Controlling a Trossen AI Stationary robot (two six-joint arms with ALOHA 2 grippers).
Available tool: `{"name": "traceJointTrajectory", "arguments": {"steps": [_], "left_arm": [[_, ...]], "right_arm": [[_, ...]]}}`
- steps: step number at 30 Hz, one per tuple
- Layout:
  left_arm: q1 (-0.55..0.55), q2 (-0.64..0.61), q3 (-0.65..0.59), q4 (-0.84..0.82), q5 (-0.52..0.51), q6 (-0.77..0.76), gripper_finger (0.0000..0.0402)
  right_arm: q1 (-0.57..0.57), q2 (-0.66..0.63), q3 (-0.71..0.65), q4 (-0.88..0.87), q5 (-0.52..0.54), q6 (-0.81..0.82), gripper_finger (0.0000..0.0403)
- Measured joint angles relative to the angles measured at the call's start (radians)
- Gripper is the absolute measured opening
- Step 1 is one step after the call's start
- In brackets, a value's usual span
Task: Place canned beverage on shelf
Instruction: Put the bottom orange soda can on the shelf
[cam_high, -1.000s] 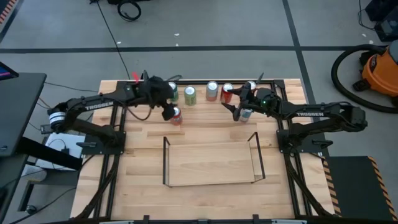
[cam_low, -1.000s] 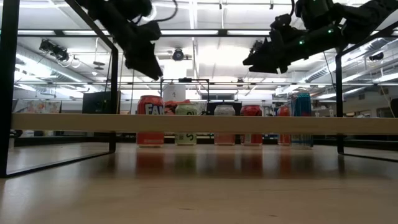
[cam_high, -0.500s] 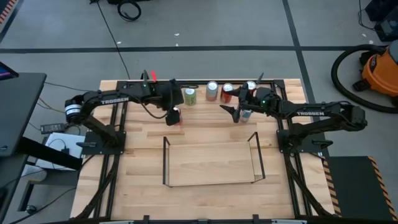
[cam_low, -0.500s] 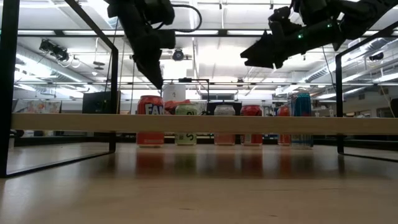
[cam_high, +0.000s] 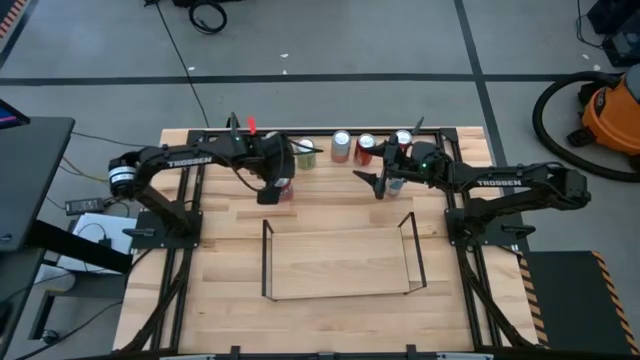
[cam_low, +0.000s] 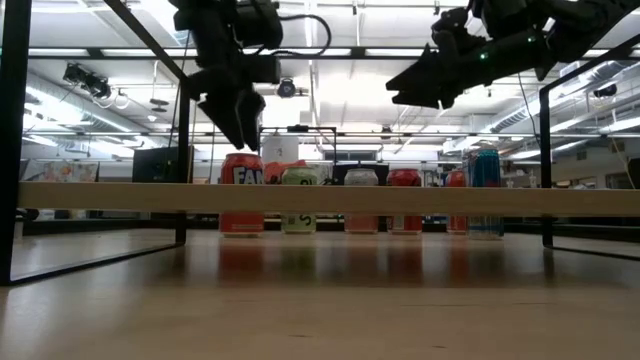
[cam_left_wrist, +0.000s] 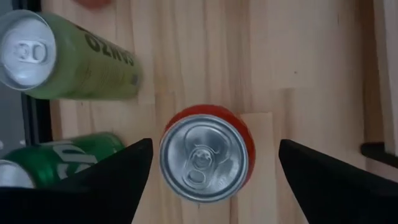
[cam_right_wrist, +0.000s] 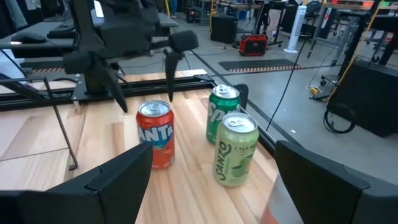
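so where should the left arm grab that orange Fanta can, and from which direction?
Grip the orange Fanta can across its round side wall, just below the rim, coming straight down from above. It stands upright and the left gripper already hangs over it, jaws open on either side of the lid. The two green cans stand off to one side, clear of the open jaws.

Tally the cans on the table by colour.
Orange can: 1
Green cans: 2
Blue can: 1
Red or pink cans: 3
Total: 7
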Motion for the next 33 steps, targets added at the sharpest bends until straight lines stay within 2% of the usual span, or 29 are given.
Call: {"name": "traceJointTrajectory", "arguments": {"steps": [9,18,26,33], "left_arm": [[-0.001,0.084,0.0,-0.02,-0.054,-0.059,0.036],[-0.007,0.087,0.0,-0.014,-0.065,-0.369,0.032],[-0.006,0.087,0.0,-0.001,-0.063,-0.754,0.032],[-0.012,0.087,0.0,0.013,-0.056,-0.79,0.0326]], "right_arm": [[0.016,0.0,0.0,0.002,0.004,0.005,0.0347],[0.016,0.0,0.0,0.005,0.008,0.008,0.0347],[0.016,0.0,0.0,0.007,0.008,0.024,0.0347],[0.016,0.0,0.0,0.007,0.008,0.024,0.0347]]}}
